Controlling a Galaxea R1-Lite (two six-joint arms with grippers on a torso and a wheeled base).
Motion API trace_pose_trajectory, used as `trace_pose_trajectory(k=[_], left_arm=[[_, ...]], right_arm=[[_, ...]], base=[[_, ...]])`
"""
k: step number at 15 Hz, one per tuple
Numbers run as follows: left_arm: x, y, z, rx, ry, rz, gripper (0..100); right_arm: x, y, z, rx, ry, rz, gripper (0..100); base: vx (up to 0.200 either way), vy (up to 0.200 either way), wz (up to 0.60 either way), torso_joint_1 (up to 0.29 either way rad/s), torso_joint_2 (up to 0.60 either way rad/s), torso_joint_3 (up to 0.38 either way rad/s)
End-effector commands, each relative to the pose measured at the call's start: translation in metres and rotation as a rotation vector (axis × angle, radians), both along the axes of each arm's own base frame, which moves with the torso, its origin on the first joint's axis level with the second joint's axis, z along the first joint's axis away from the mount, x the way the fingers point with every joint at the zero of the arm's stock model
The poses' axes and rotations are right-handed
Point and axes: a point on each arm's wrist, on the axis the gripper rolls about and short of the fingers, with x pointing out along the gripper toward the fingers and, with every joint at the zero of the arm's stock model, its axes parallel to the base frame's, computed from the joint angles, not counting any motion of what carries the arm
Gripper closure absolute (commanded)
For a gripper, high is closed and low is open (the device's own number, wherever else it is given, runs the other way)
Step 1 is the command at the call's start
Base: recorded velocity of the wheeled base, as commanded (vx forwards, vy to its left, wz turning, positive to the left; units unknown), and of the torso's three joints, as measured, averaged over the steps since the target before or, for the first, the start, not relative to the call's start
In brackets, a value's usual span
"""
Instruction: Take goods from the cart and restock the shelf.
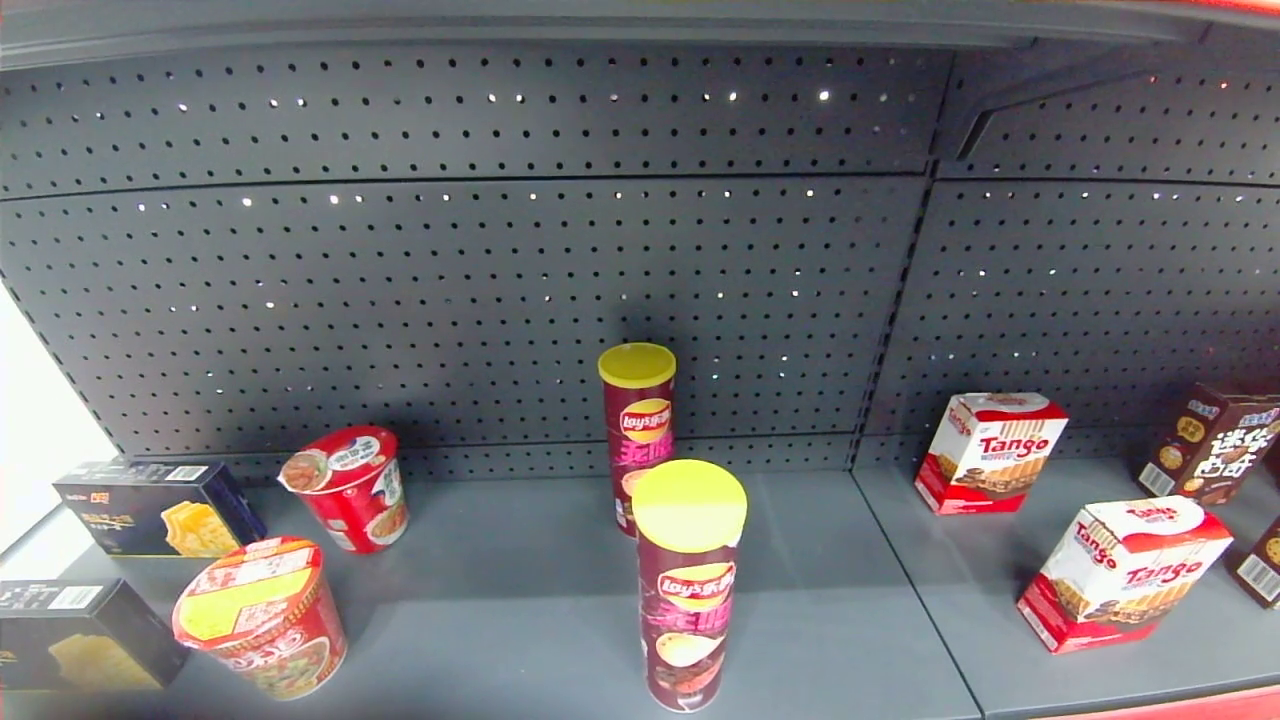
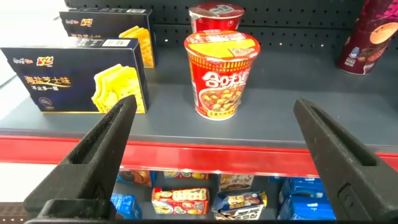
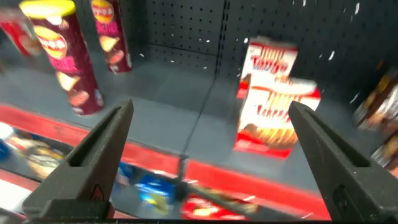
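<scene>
Shelf (image 1: 480, 600) in the head view carries 2 cans (image 1: 688, 585), 2 cups (image 1: 262, 617) and boxes (image 1: 1125, 570) amid much bare room, so restocking looks partly done; the left wrist view has the left pincer (image 2: 214, 104) wide open and empty facing the cups, the right wrist view the right pincer (image 3: 210, 107) likewise gaping, holding nothing.

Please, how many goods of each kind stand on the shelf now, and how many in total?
Black boxes: 2
Noodle cups: 2
Chip cans: 2
Wafer boxes: 2
Brown boxes: 2, one cut by the edge
Total: 10
</scene>
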Motion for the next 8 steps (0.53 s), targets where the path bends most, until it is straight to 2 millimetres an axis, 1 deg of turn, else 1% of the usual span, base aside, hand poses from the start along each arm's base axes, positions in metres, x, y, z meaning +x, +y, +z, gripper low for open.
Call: trace_pose_trajectory(k=[1,3,5,6,8], left_arm=[[0.0,0.0,0.0,0.0,0.004,0.0,0],[0.0,0.0,0.0,0.0,0.004,0.0,0],[0.0,0.0,0.0,0.0,0.004,0.0,0],[0.0,0.0,0.0,0.0,0.002,0.0,0],[0.0,0.0,0.0,0.0,0.004,0.0,0]], right_arm=[[0.022,0.004,-0.003,-0.028,0.095,0.03,0],[0.038,0.008,0.006,-0.039,0.127,0.108,0],[0.067,0.018,0.023,-0.046,0.152,0.146,0],[0.081,0.024,0.028,-0.059,0.172,0.17,0],[0.109,0.041,0.031,-0.101,0.255,0.216,0]], base=[[0.0,0.0,0.0,0.0,0.0,0.0],[0.0,0.0,0.0,0.0,0.0,0.0],[0.0,0.0,0.0,0.0,0.0,0.0],[0.0,0.0,0.0,0.0,0.0,0.0],[0.0,0.0,0.0,0.0,0.0,0.0]])
